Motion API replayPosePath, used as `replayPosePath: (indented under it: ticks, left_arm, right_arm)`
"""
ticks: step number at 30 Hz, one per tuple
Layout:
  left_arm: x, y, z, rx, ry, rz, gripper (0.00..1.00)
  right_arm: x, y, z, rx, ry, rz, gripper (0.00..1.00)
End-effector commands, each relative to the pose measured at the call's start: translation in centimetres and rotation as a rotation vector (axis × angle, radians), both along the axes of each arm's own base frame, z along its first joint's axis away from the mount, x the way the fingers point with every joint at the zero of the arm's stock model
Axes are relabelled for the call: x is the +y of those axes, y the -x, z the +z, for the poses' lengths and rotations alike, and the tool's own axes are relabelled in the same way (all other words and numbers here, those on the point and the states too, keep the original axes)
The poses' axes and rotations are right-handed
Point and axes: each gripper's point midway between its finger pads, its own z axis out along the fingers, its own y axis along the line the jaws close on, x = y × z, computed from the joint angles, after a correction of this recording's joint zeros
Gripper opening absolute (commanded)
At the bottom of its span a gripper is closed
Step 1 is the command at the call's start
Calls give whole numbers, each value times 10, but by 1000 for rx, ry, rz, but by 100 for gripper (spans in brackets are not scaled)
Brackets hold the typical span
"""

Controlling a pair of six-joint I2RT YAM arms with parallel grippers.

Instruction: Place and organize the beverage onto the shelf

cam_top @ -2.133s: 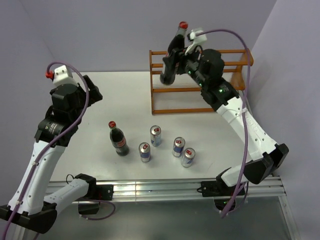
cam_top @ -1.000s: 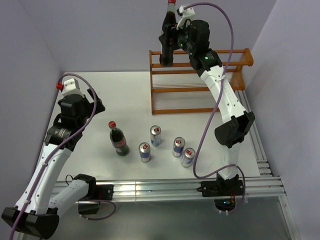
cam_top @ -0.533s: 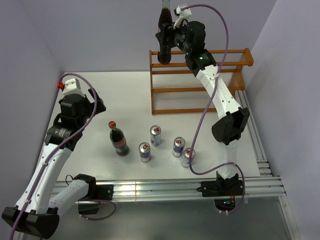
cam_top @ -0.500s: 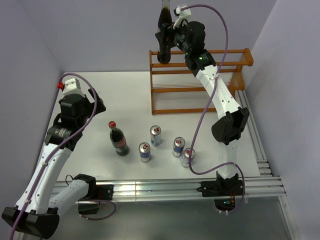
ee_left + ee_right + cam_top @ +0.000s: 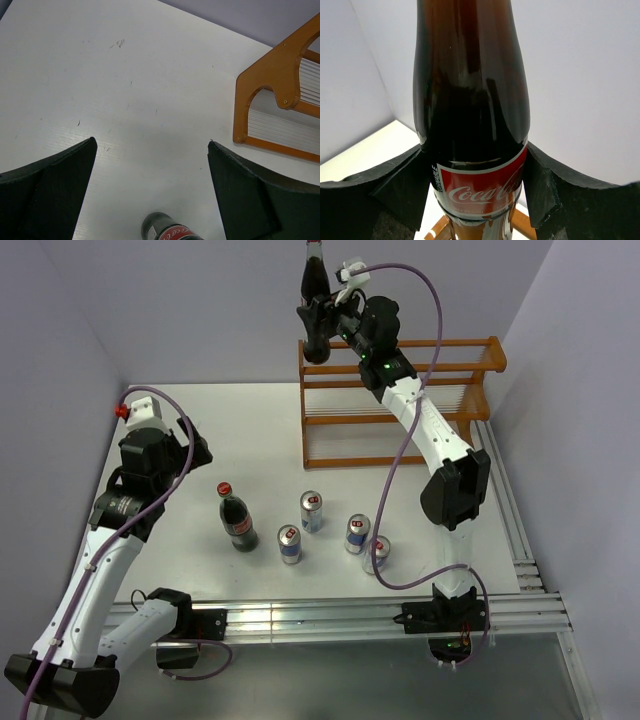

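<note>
1. Cola bottle [image 5: 314, 270], upright, is clenched in your right end effector [image 5: 318, 322] above the shelf's [image 5: 360, 462] left end.
2. It has just risen and drifted left; lowering onto the top tier looks next.
3. In front of the shelf, a second bottle [image 5: 237, 520] and four cans [image 5: 311, 511] wait on the desk [image 5: 220, 430]; your left end effector [image 5: 151, 150] hangs released.

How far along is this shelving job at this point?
Nothing stands on the two-tier orange-brown wooden shelf yet. In hand: the right gripper is shut on a dark red-labelled cola bottle, held upright above the shelf's left end. Left: the second red-capped cola bottle and four blue-and-silver cans on the white table; the left gripper is open, empty.
</note>
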Motion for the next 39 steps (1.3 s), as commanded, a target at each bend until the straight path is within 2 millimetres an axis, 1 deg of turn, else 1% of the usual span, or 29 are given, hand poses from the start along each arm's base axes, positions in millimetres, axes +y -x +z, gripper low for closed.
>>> replayPosePath:
  ticks: [1, 7, 10, 11, 13, 14, 16, 17, 21, 22, 23, 24, 25, 26, 32, 33, 35, 36, 37, 38, 39]
  left_arm:
    - [-1, -3, 12, -53, 3, -18, 100]
    - [-3, -4, 11, -49, 4, -26, 99]
    - [-3, -3, 11, -51, 3, -28, 100]
    - [-3, -3, 11, -51, 2, -30, 99]
    - [-4, -3, 11, -52, 2, -33, 100]
    - [-4, -3, 11, -52, 3, -35, 100]
    - [-5, -3, 10, -48, 2, -39, 100]
    - [-5, -3, 10, -48, 2, -39, 99]
    - [-4, -3, 10, -50, 0, -34, 99]
    - [-3, -3, 10, -52, -1, -33, 100]
    - [-2, -3, 11, -52, -4, -26, 99]
    - [-1, -2, 11, -51, -5, -19, 100]
    - [0, -2, 11, -50, -6, -13, 99]
    - [1, -2, 11, -51, -6, -7, 99]
    - [7, 0, 20, -49, -12, 24, 99]
    - [8, 0, 30, -68, -7, 32, 99]
    - [8, 4, 37, -68, -4, 29, 99]
    - [7, 5, 51, -90, 10, 24, 100]
    - [6, 6, 56, -93, 18, 16, 100]
    - [5, 9, 56, -78, 21, 11, 100]
    - [4, 11, 71, -98, 38, 5, 100]
  right_arm:
    - [-5, 28, 68, -195, -77, 23, 0]
    - [-9, 28, 66, -184, -63, 6, 0]
    - [-11, 30, 65, -173, -69, 6, 6]
    - [-12, 30, 64, -168, -74, 7, 16]
    - [-17, 30, 63, -166, -79, -6, 29]
    - [-19, 29, 63, -164, -80, -13, 40]
    - [-21, 30, 64, -165, -81, -18, 50]
    - [-20, 31, 64, -164, -81, -16, 57]
    - [-25, 32, 71, -151, -118, -33, 69]
    - [-26, 30, 70, -135, -118, -43, 73]
    - [-27, 31, 74, -138, -119, -46, 87]
    - [-29, 31, 74, -133, -119, -53, 95]
    - [-30, 32, 75, -135, -119, -60, 100]
    - [-31, 31, 72, -129, -118, -64, 100]
    - [-36, 45, 82, -136, -122, -61, 100]
    - [-37, 47, 83, -136, -123, -60, 100]
    - [-41, 56, 83, -136, -122, -66, 100]
    - [-44, 59, 85, -141, -128, -71, 100]
    - [-46, 63, 85, -139, -133, -69, 100]
    - [-50, 71, 84, -136, -134, -75, 100]
    - [-52, 74, 85, -140, -139, -79, 100]
